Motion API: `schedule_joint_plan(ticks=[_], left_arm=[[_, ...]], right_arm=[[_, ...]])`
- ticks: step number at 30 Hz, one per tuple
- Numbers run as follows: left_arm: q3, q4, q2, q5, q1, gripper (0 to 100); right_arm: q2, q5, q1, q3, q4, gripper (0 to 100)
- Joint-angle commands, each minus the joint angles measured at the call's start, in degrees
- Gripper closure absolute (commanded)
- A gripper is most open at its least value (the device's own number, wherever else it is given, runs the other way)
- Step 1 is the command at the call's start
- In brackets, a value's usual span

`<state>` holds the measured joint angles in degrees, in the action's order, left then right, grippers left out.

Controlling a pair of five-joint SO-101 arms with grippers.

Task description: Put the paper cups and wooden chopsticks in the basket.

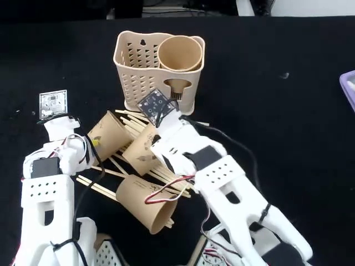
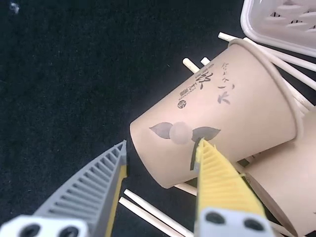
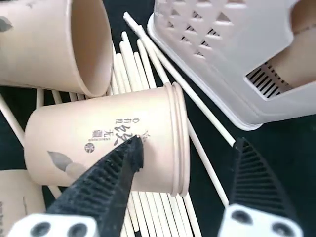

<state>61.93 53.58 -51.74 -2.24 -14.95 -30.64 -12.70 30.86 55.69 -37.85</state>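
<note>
Right gripper (image 3: 188, 145) fingers apart, astride rim end of toppled cup (image 3: 98, 133) (long axis crosswise); left gripper (image 2: 161, 144) fingers apart at base of neighbouring cup (image 2: 222, 113).

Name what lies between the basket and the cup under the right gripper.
Chopsticks on the table, between cup and basket; the right wrist view shows it.

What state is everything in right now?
basket: upright
cup in basket: standing, mouth up
left cup: on its side
middle cup: on its side
near cup: on its side
chopsticks: lying loose beneath the cups
left gripper: open
right gripper: open
</note>
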Motion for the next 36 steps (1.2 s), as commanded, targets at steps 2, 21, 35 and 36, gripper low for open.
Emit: schedule_joint_plan(ticks=[2, 21, 35, 36], left_arm=[[0.4, -0.09, 0.18, -0.26, -0.31, 78], [0.4, -0.18, 0.18, -0.26, -0.31, 78], [0.92, -0.62, 0.18, -0.26, -0.31, 78], [1.1, -0.97, 0.18, -0.26, -0.22, 78]], right_arm=[[2.33, -0.97, 2.29, 0.4, -1.49, 78.2], [-36.26, -0.97, 1.85, 4.0, -23.82, 98.8], [-32.92, 13.1, 1.85, 21.05, 5.36, 67.2], [-31.6, 13.71, 1.85, 21.41, 7.21, 68.0]])
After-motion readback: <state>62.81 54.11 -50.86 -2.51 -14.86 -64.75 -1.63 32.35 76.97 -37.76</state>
